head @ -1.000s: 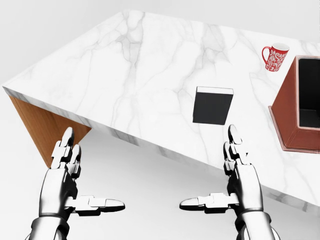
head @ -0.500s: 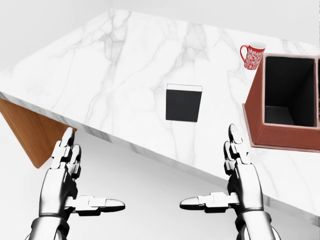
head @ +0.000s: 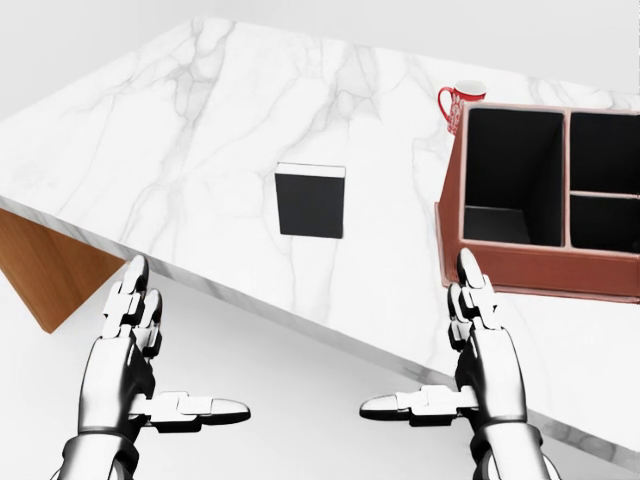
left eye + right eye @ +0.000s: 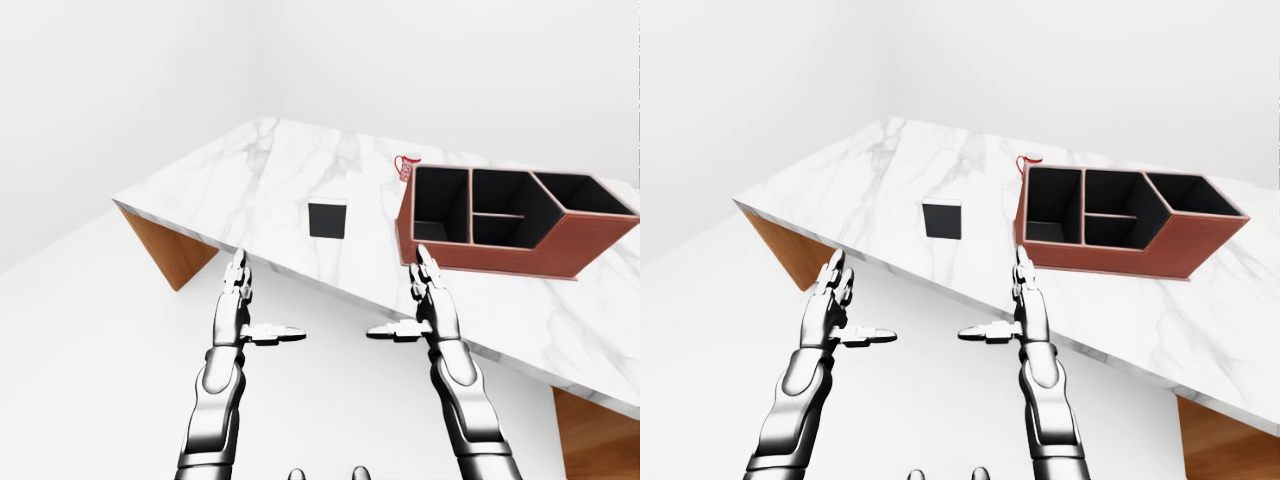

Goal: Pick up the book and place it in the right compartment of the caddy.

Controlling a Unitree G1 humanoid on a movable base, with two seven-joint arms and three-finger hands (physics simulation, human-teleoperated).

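Nearest the camera, at the bottom of the head view, the left hand (image 3: 135, 375) and the right hand (image 3: 470, 370) are hanging in the air below the near edge of the surface (image 3: 200, 120). Both are spread apart, fingers pointing up and thumbs pointing inward toward each other, and neither is gripping or touching anything.

Past the edge, near the middle of the head view, the book (image 3: 310, 200) is standing upright on the marble, dark cover facing the camera, well apart from both hands. To its right, at the right side of the frame, the caddy (image 3: 520, 268) is standing apart from the book; the left-eye view shows its several dark compartments, all looking empty, with the rightmost one narrowing to a point. Farther off, at the caddy's upper left corner, a red mug (image 3: 455, 100) is standing just beside its wall.

As a judgement, the task is barely beginning: nothing is picked up yet. Reaching for the book, gripping it, carrying it over and lowering it into the caddy's right compartment are all remaining.
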